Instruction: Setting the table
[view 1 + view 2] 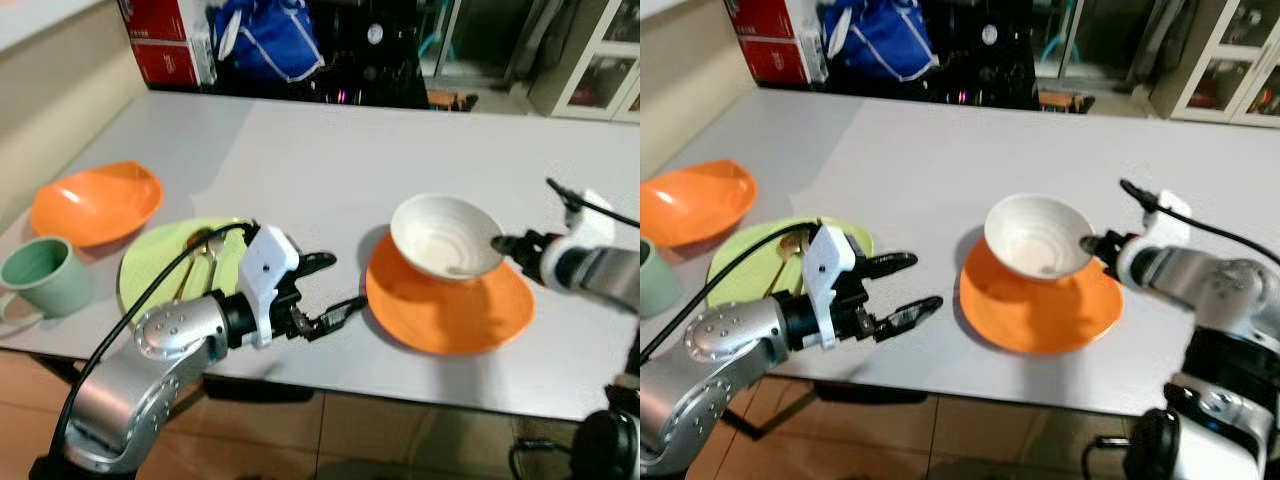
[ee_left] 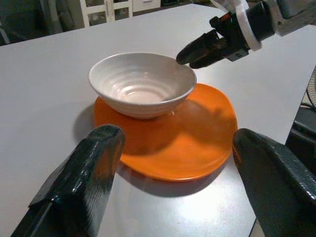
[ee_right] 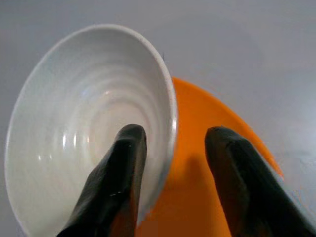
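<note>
Grey table [image 1: 330, 150]: right gripper [image 3: 170, 148] straddled the white bowl's [image 1: 445, 235] rim, fingers apart, on the orange plate [image 1: 450, 305] near the front edge. Left gripper [image 1: 325, 290] waited open. Next, probably pinch or release.

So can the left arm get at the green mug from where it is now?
Probably yes. The green mug stands at the table's near left edge, beside the green plate. The left end effector, open, points away toward the orange plate, so it must swing back across the green plate.
</note>
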### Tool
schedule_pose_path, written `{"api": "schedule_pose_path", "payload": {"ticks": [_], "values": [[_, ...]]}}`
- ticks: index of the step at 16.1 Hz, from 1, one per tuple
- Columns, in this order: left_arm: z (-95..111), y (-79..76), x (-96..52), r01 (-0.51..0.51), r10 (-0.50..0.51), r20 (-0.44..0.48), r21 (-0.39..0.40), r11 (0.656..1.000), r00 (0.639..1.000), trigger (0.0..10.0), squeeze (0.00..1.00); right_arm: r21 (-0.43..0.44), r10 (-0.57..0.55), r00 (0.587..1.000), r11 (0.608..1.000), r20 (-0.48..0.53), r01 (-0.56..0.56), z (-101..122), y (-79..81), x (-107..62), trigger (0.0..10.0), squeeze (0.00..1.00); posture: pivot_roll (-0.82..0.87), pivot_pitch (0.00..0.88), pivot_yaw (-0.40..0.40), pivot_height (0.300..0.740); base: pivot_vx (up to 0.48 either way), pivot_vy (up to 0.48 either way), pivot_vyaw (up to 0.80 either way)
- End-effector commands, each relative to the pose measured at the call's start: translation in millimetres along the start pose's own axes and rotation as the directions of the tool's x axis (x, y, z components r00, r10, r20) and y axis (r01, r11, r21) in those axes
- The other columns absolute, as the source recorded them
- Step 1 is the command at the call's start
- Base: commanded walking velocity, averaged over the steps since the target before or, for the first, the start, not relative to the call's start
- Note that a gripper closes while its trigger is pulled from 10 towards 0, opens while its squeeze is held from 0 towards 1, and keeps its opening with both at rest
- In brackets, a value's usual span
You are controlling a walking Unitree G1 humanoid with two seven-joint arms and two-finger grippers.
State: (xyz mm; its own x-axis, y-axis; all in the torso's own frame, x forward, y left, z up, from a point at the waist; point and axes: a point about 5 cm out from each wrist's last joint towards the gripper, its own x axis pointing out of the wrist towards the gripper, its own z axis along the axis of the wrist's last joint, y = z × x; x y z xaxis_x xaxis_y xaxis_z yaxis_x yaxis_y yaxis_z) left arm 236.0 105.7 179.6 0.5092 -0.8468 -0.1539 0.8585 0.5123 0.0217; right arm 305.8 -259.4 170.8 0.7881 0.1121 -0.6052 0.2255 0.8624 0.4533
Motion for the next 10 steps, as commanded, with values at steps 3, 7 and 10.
{"api": "schedule_pose_path", "payload": {"ticks": [3, 7, 10], "values": [[5.4, -1.1, 0.8, 0.009, -0.010, 0.006, 0.030, 0.999, 1.000, 10.0, 0.00, -0.025, 0.010, 1.000, 1.000, -0.016, -0.010, -0.3, -4.6, -11.6, 10.0, 1.00, -0.04, 0.045, -0.001, 0.740, 0.000, 0.000, 0.00], [5.8, -1.0, 0.8, 0.011, -0.011, 0.007, 0.039, 0.999, 1.000, 10.0, 0.00, -0.071, -0.001, 0.999, 0.997, -0.040, -0.001, -3.6, -9.4, -30.0, 10.0, 1.00, -0.03, 0.033, -0.006, 0.740, 0.000, 0.000, 0.00], [14.4, 5.5, -5.7, -0.060, 0.057, 0.064, 0.045, 0.997, 0.996, 10.0, 0.00, -0.100, 0.017, 0.995, 0.995, 0.098, -0.007, 23.5, -8.1, -64.0, 10.0, 0.00, -0.03, 0.011, -0.002, 0.740, 0.000, 0.000, 0.00]]}}
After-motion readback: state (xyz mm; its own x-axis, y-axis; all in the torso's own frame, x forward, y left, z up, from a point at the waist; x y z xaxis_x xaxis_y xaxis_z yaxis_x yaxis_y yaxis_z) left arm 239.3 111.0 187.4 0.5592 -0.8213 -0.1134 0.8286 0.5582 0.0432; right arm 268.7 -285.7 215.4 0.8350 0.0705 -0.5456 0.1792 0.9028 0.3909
